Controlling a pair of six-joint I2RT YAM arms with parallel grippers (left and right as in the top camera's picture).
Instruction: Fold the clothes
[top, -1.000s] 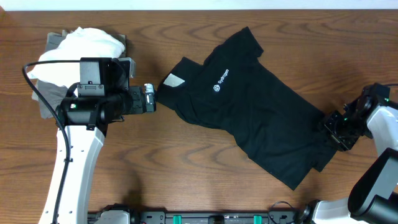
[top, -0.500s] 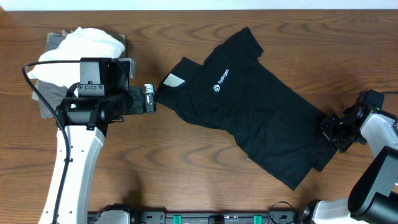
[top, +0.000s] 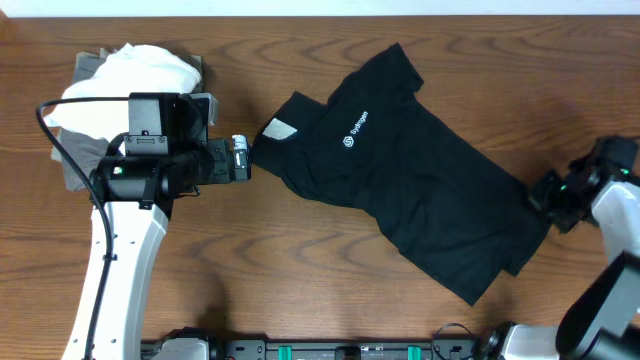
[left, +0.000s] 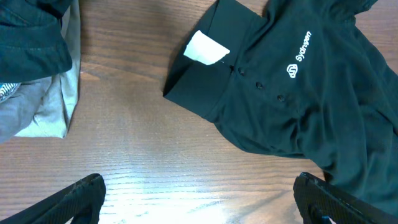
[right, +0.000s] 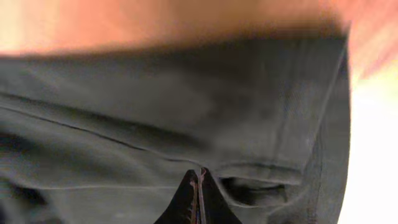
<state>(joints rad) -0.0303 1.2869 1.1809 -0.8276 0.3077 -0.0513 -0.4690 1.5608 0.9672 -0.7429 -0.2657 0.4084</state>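
Observation:
The clothes, a black collared shirt (top: 400, 180), lie spread slantwise across the middle of the table, with the collar and white neck label (top: 280, 129) to the left and the white logo (top: 355, 128) on the chest. My left gripper (top: 240, 157) hovers just left of the collar and is wide open. In the left wrist view its fingers (left: 84, 193) frame bare wood below the shirt (left: 292, 93). At the shirt's lower right hem my right gripper (top: 547, 198) is shut. In the right wrist view its tips (right: 199, 177) pinch a fold of the black fabric (right: 186, 106).
A white garment (top: 135, 75) lies heaped on a grey garment (top: 75, 165) at the back left, under my left arm. Its grey edge (left: 43, 112) shows in the left wrist view, with dark cloth (left: 31, 37) above it.
My right gripper has closed on the shirt's hem and shifted slightly to the right. The left arm has not moved.

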